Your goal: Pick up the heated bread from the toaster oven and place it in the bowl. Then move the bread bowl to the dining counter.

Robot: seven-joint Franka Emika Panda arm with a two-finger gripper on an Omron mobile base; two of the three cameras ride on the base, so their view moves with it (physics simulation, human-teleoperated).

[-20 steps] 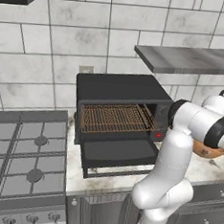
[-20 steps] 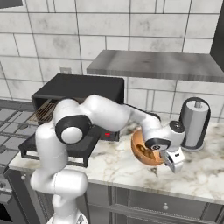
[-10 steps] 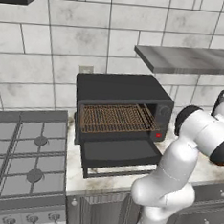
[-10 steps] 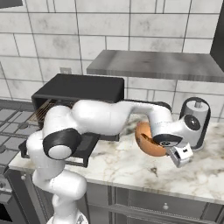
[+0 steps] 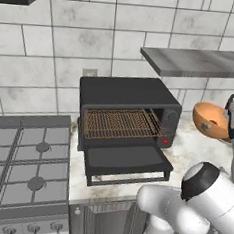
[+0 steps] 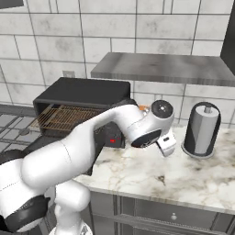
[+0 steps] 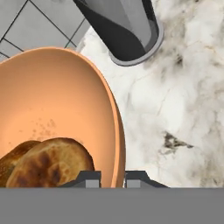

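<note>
The orange-brown bowl [image 5: 210,120] hangs tilted in the air to the right of the toaster oven [image 5: 126,115]. My gripper [image 5: 229,124] is shut on its right rim. In the hand view the rim of the bowl [image 7: 65,100] runs between the two fingertips of the gripper [image 7: 113,178], and the browned bread [image 7: 48,164] lies inside against the near wall. The oven's door is down and its coppery rack [image 5: 119,123] is bare. The dining counter is out of view.
A grey paper towel holder [image 6: 202,130] stands on the marble counter [image 6: 174,170] right of the oven, close under the bowl in the hand view, where the holder [image 7: 124,30] is near the rim. A grey shelf [image 5: 199,62] hangs above. A gas stove [image 5: 24,166] lies to the left.
The gripper closed on the bowl's rim, then lifted the bowl with the bread off the counter. The arm has swung up. The oven has not moved.
</note>
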